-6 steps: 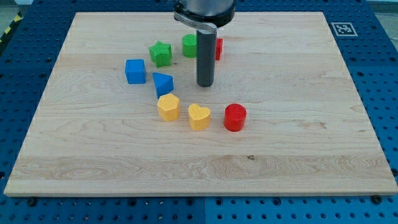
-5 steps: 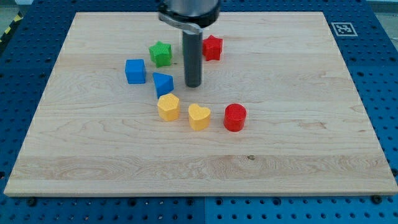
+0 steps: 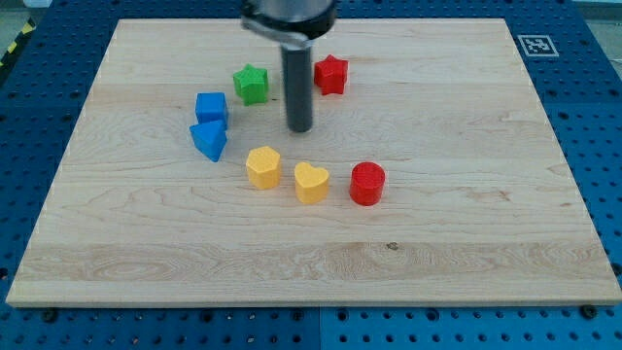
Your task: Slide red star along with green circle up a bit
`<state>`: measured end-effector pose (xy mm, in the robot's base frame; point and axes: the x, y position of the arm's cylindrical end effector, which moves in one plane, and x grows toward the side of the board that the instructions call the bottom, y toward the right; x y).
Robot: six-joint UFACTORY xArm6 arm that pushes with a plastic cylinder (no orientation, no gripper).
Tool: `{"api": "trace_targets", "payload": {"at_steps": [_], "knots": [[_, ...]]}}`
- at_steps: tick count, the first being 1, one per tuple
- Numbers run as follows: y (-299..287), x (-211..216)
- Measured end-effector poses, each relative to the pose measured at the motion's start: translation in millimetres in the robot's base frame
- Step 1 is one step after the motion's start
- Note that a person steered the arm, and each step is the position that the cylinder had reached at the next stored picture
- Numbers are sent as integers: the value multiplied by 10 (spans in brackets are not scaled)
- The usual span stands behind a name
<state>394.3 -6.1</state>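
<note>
The red star [image 3: 330,75] lies near the view's top, just right of the dark rod. The green circle does not show; the rod covers the spot left of the red star where it lay. My tip [image 3: 299,129] rests on the board below and left of the red star, above the gap between the two yellow blocks. It touches no block that I can see.
A green star [image 3: 251,84] lies left of the rod. A blue cube [image 3: 211,107] and a blue wedge-like block [image 3: 209,139] sit further left. A yellow hexagon [image 3: 262,166], a yellow heart [image 3: 311,182] and a red cylinder [image 3: 367,183] form a row below the tip.
The rod has moved left and now covers the green circle, uncovering the red star. The blue wedge-like block has shifted left, to just below the blue cube.
</note>
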Motion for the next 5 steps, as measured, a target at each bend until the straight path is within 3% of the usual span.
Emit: {"api": "trace_targets", "payload": {"at_steps": [1, 2, 5], "knots": [[51, -480], [51, -608], [-380, -476]]}}
